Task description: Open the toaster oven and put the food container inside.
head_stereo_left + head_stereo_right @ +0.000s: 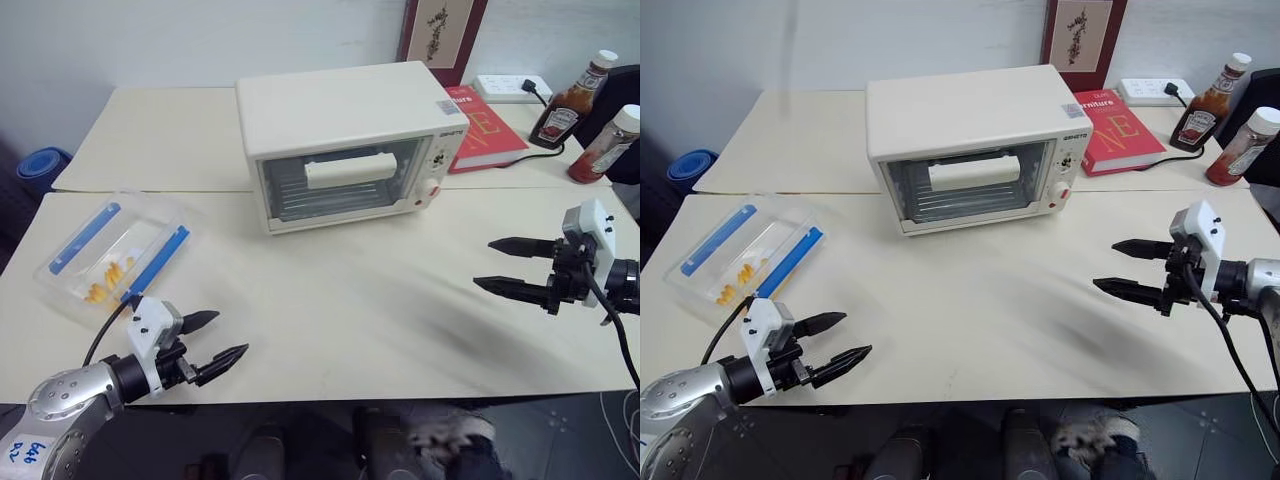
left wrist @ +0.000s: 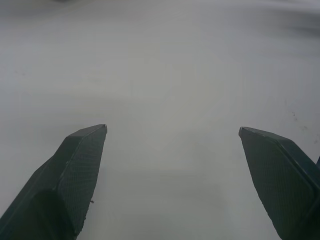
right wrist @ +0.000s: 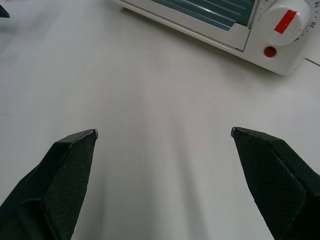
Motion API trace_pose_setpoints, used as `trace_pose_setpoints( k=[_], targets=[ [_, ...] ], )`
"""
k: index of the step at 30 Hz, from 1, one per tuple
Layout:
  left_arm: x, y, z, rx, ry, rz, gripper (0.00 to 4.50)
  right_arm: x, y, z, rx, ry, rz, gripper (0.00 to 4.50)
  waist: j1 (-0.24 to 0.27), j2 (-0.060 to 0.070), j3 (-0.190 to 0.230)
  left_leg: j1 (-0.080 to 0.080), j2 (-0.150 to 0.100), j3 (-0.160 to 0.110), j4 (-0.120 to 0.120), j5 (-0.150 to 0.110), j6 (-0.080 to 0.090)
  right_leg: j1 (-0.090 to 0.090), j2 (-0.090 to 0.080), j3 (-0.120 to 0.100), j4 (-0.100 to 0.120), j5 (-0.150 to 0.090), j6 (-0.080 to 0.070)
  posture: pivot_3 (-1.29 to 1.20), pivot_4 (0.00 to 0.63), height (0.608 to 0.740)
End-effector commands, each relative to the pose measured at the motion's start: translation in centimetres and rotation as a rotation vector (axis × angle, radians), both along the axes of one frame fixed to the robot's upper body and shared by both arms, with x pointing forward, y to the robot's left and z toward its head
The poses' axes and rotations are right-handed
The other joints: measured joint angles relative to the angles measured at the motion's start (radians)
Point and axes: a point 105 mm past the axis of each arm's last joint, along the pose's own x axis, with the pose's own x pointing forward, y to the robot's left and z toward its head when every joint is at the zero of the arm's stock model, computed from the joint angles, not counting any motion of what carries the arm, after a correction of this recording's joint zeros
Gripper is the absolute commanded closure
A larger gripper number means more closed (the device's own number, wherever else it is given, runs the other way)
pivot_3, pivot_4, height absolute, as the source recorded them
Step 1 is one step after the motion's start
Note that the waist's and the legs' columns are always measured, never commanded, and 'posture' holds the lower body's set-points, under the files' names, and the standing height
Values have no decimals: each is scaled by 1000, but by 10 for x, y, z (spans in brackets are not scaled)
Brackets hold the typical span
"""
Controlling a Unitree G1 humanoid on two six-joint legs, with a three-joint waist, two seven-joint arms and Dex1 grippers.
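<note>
With the toaster oven (image 1: 350,140) closed at the far middle of the worktop (image 1: 350,310) and the food container (image 1: 115,255) near-left, the wide-open, empty right gripper (image 1: 510,265) is nearer the oven, while the equally open, empty left gripper (image 1: 212,340) hovers just beside the container.

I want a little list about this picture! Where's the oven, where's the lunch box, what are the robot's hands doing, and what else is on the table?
oven: toaster oven at the table's middle back, glass door shut
lunch box: food container on the table's left side, lid on, yellow food inside
left hand: left gripper open, holding nothing, just in front of the container
right hand: right gripper open, holding nothing, over the table's right side
other things: red book, two sauce bottles, power strip
</note>
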Motion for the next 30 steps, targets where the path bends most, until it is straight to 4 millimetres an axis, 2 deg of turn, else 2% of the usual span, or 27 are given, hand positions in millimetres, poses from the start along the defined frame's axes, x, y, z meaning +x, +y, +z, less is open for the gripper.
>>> trace_pose_setpoints(
  k=[1, 5, 13, 16, 21, 25, 30],
  targets=[
    [-1, -7, 1, 62, -30, -38, 0, -1, 5, 6, -8, -32, 21, 19, 0, 0, 0, 0, 0, 0, 0, 0, 0, 0, 0, 0, 0, 0, 0, 0, 150, 740],
    [6, -8, 2, 31, -42, 8, 0, -1, 4, 2, -29, -36, 7, 19, 0, 0, 0, 0, 0, 0, 0, 0, 0, 0, 0, 0, 0, 0, 0, 0, 150, 740],
    [10, -14, 7, -30, -41, 7, 0, 9, 4, 11, 17, -63, -52, 19, -1, 0, 0, 0, 0, 0, 0, 0, 0, 0, 0, 0, 1, 0, 0, 0, 150, 740],
    [12, -18, 23, -118, -61, -2, 0, 15, 12, 22, 95, -94, -76, 19, -1, 0, 0, 0, 0, 0, 0, 0, 0, 0, 0, 0, 1, 0, 0, 0, 150, 740],
    [5, -35, 66, -234, -94, -151, 0, 34, 35, 44, 259, -131, -79, 19, -2, 0, 0, 0, 0, -1, 0, 0, 0, -1, 0, 0, 2, 0, 1, 0, 150, 740],
    [-1, -38, 89, -203, -118, -240, 0, 47, 55, 56, 327, -134, -35, 19, -2, 1, 0, 0, 0, -1, 0, 0, 0, -1, 0, 0, 3, 0, 0, 0, 150, 740],
    [4, -37, 104, -132, -167, -254, 0, 63, 78, 61, 359, -139, 29, 19, -2, 1, 0, 0, 0, -1, 0, 0, 0, -1, 0, 0, 2, 0, 0, 0, 150, 740]
  ],
)
